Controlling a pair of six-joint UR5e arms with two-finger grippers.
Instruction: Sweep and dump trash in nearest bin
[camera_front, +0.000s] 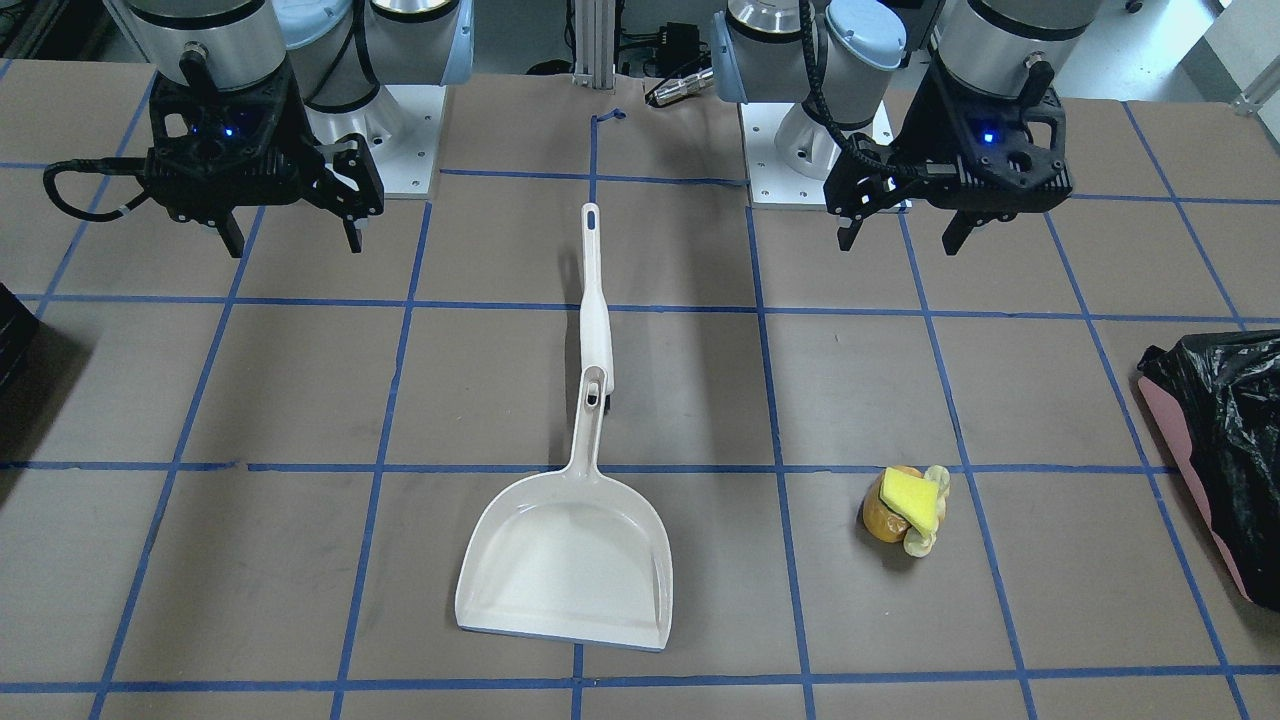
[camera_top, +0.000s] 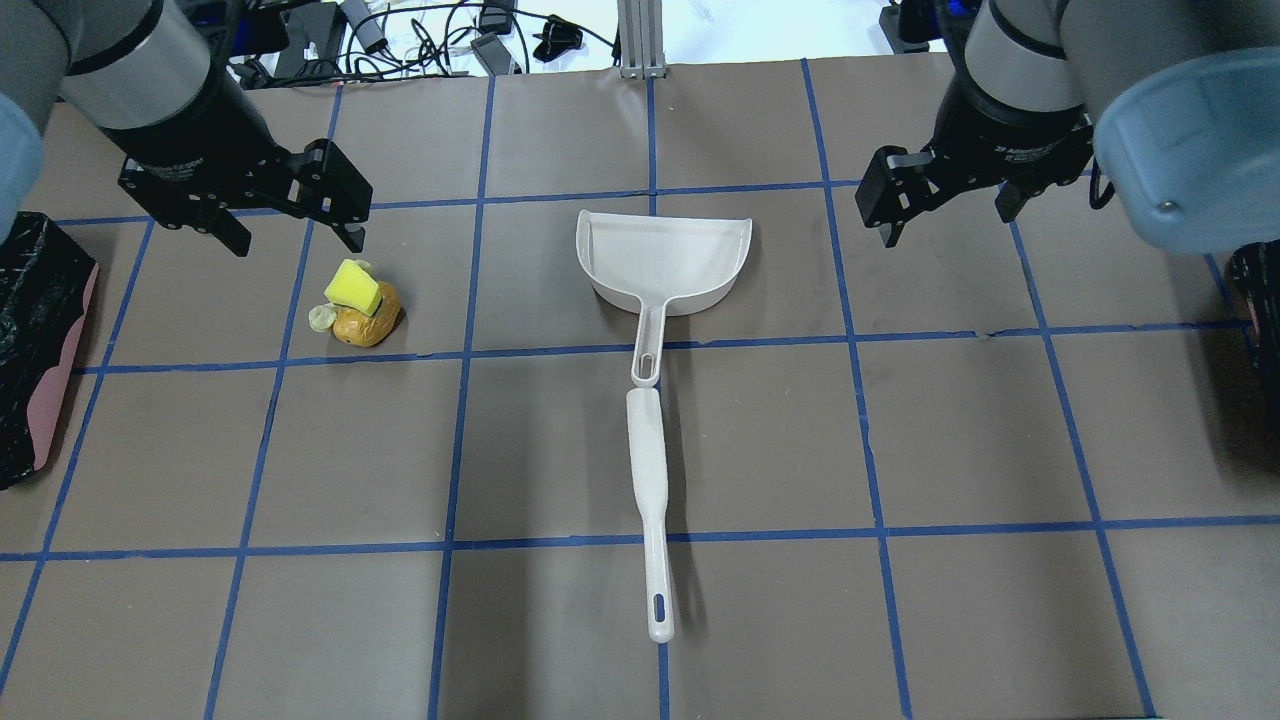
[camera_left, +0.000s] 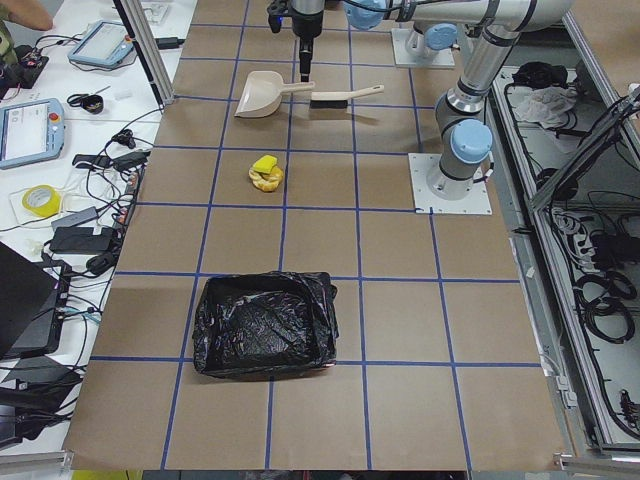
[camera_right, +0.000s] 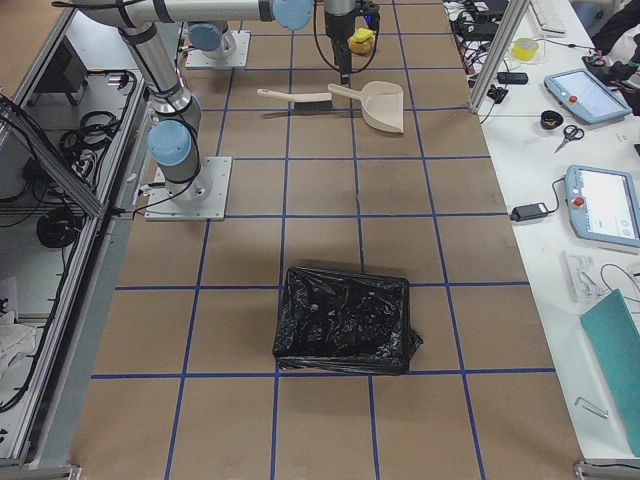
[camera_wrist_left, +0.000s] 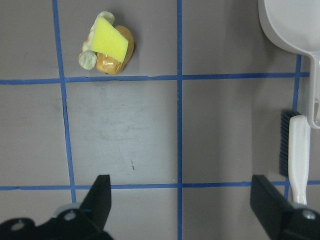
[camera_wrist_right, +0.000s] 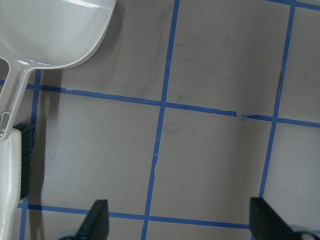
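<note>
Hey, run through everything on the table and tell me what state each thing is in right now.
left gripper: open, empty, above the table.
right gripper: open, empty.
dustpan: flat on the table, empty, not gripped.
brush: lying in line with the dustpan's handle, not gripped.
trash: one clump, unswept.
bin: open-topped, bag-lined.

The trash (camera_top: 360, 308) was 1 small clump: an orange rounded lump with a bright yellow spongy wedge lying tilted on top and pale yellow crumpled scraps pressed against it. It lay on the worktop (camera_top: 760, 450) to the robot's left of the white dustpan (camera_top: 663, 258), well apart from it. The bin (camera_top: 60, 390), pink-sided and lined with a crinkled glossy black bag, stood farther out on that same side of the dustpan, at the worktop's end.
</note>
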